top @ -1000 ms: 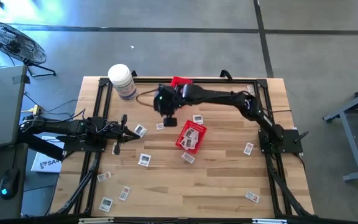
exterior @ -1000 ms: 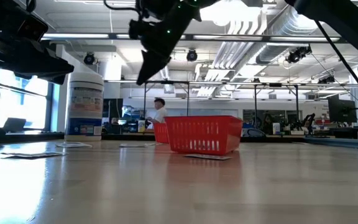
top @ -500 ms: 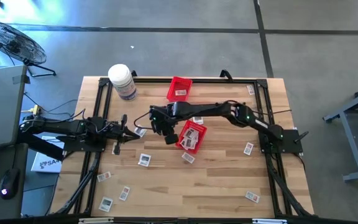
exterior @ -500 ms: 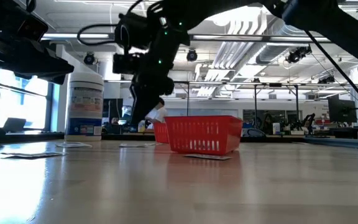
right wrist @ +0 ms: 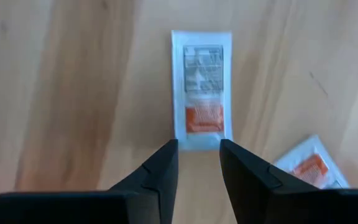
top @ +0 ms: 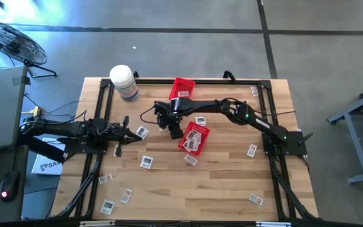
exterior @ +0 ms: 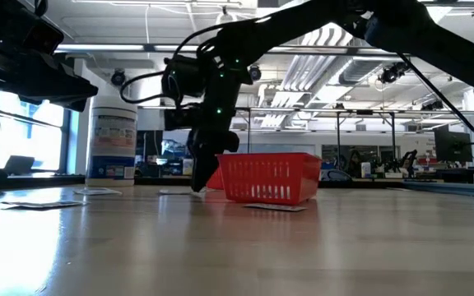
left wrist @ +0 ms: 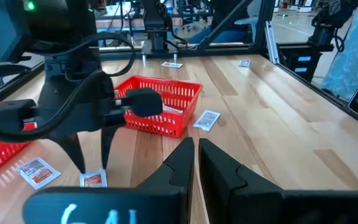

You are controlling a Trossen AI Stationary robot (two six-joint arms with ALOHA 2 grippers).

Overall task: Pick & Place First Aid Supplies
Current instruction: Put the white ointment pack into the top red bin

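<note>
High view: the right gripper (top: 162, 125), farther from the camera than the clenched left gripper (top: 126, 120), hangs over a packet (top: 162, 128). Right wrist view: its parted fingers (right wrist: 162, 168) straddle the packet's (right wrist: 201, 90) near end, long axis running straight ahead.

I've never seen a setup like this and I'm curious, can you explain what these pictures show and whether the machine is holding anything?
Two dark robot arms work at a wooden table. One picture looks down from above, one looks level across the tabletop, and two come from cameras on the arms' wrists. Small flat packets lie scattered about, with two red baskets and a white jar. The right claw is open, pointing down over one packet, holding nothing. The left claw waits shut and empty at the table's left.
</note>
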